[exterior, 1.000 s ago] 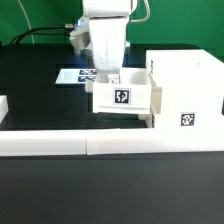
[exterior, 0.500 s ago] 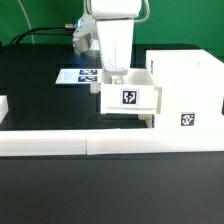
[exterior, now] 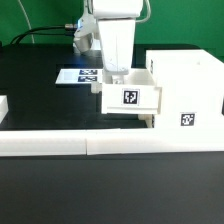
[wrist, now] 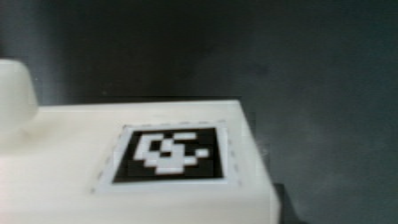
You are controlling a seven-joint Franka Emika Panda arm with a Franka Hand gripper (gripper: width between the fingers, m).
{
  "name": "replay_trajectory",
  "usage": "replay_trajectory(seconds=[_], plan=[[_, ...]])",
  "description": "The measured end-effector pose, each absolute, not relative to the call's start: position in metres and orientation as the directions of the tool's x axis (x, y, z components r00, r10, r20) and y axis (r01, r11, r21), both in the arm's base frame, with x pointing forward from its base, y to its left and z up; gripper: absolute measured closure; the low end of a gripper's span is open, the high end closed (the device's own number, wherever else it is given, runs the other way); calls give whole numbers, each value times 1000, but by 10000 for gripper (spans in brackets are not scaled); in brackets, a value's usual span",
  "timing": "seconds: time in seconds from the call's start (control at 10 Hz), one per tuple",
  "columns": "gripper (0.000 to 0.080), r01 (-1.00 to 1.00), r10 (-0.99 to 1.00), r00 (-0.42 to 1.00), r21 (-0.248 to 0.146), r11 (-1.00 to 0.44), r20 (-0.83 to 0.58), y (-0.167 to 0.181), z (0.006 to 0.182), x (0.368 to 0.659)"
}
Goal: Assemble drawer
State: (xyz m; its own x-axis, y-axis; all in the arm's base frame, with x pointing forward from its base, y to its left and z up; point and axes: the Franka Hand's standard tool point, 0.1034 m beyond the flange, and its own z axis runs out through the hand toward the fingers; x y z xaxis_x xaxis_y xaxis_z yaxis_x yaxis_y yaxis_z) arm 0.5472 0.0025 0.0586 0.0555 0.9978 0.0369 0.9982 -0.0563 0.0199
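A small white drawer tray point(exterior: 130, 97) with a black-and-white tag on its front hangs just above the table, its right end against the tall white housing point(exterior: 188, 80). My gripper point(exterior: 117, 74) reaches down into the tray from above and is shut on its wall. The wrist view shows the tray's white face and tag point(wrist: 173, 152) close up over the black table; my fingertips do not show there. The second tray is out of view.
The long low white border wall point(exterior: 90, 143) runs along the front. The marker board point(exterior: 78, 76) lies behind the tray. A small white piece point(exterior: 3, 107) sits at the exterior view's left edge.
Over the last second my gripper and the tray moved toward the exterior view's right, up to the housing. They have moved only slightly in the last half second.
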Motion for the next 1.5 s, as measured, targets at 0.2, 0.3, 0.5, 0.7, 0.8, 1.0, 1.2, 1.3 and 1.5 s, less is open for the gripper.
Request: replay_trajectory(seconds=[0.2, 0.3, 0.5, 0.7, 0.8, 1.0, 1.2, 1.3, 1.5], plan=[[757, 999, 998, 46, 19, -47, 37, 7, 58, 547], [757, 999, 998, 47, 19, -48, 37, 7, 58, 547], [757, 999, 998, 48, 19, -49, 37, 7, 58, 547], [757, 997, 997, 59, 44, -61, 45, 5, 57, 547], [757, 997, 997, 58, 43, -60, 44, 4, 57, 547], [757, 998, 998, 49, 43, -50, 43, 4, 56, 547], [757, 999, 999, 20, 44, -21, 40, 4, 56, 546], [757, 999, 999, 17, 44, -19, 39, 4, 56, 546], [757, 999, 1000, 4, 43, -6, 31, 3, 56, 547]])
